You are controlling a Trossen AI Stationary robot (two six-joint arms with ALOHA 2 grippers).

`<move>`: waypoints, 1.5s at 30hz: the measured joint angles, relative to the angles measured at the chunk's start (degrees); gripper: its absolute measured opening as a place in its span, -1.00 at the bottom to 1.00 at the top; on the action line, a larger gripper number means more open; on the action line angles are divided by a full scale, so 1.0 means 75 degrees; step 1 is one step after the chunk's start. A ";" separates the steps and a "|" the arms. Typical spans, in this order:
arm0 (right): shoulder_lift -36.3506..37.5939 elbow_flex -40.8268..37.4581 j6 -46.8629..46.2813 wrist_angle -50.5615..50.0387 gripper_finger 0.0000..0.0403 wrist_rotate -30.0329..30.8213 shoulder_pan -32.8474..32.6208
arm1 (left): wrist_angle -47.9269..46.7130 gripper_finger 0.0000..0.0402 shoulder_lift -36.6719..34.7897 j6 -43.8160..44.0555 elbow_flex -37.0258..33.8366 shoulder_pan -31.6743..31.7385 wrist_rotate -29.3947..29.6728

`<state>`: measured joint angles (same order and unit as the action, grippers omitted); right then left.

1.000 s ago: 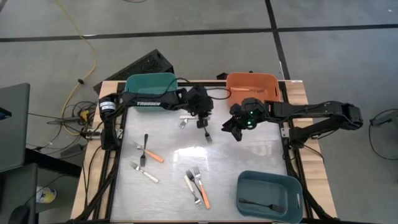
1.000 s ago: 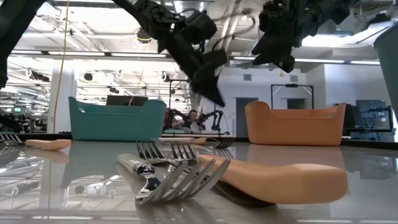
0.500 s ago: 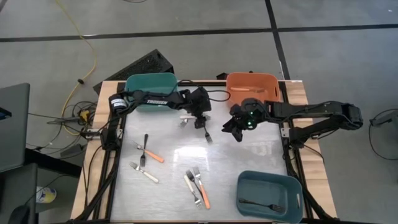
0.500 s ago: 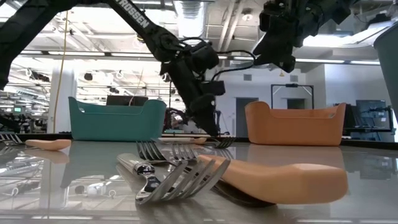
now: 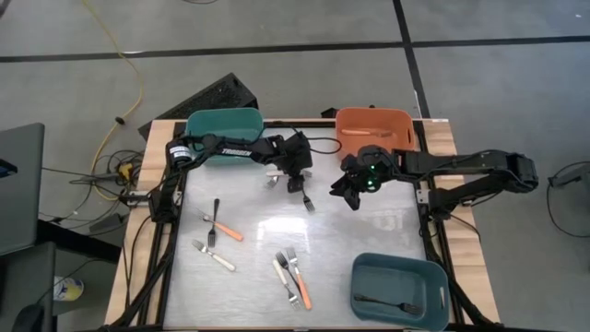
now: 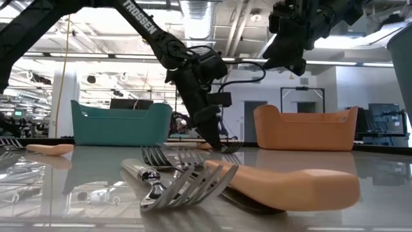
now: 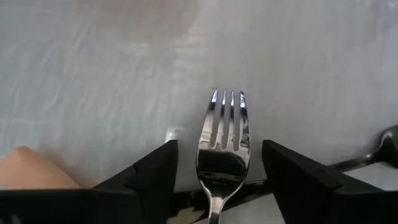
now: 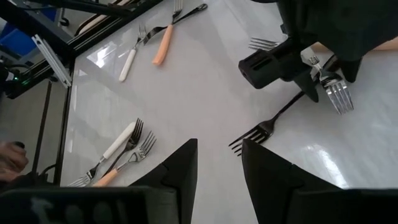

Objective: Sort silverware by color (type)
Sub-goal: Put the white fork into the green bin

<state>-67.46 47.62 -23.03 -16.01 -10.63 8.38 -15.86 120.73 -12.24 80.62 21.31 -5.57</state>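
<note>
looking straight down, the left gripper (image 5: 301, 189) sits low between the teal bin (image 5: 224, 124) and the orange bin (image 5: 373, 125), fingers spread around a fork (image 5: 307, 200) on the table (image 5: 369, 231); the right gripper (image 5: 348, 195) hovers just beside, half open, holding nothing. at table height, the left gripper (image 6: 215, 143) reaches the tabletop between the bins. from the left wrist, the fork (image 7: 222, 149) lies between the parted fingers (image 7: 149, 174).
</note>
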 joint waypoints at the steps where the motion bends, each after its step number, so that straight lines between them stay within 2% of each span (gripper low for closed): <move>1: 0.0000 0.0000 0.0003 0.0000 -0.27 0.0000 0.0000 | 0.0003 0.01 0.0001 -0.0007 0.0000 -0.0010 0.0025; 10: 0.0000 0.0000 0.0000 0.0021 -0.27 0.0000 0.0000 | 0.0003 -0.59 0.0023 -0.0025 0.0000 -0.0018 0.0028; 24: 0.0000 0.0000 -0.0067 0.0034 -0.27 0.0003 -0.0003 | -0.0075 -0.59 -0.0016 0.0188 0.0103 -0.0024 0.0115; 28: 0.0000 0.0000 -0.0070 0.0044 -0.27 0.0006 -0.0003 | -0.0271 -0.59 -0.0303 0.0173 0.0318 -0.0033 0.0118; 36: 0.0000 0.0000 -0.0076 0.0245 -0.27 0.0032 0.0064 | -0.0416 -0.59 -0.1620 0.0249 0.0628 -0.0033 0.0094; 40: 0.0000 0.0000 -0.0076 0.0394 -0.27 0.0034 0.0196 | -0.0454 -0.59 -0.2531 -0.0028 0.0653 0.0073 0.0419; 45: 0.0000 -0.0003 -0.0159 0.0719 -0.27 0.0034 0.0361 | -0.1318 -0.59 -0.3386 -0.0676 0.0637 0.0571 0.0942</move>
<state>-67.46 47.59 -24.22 -10.62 -10.38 11.09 -25.74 95.33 -17.31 85.40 25.58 1.49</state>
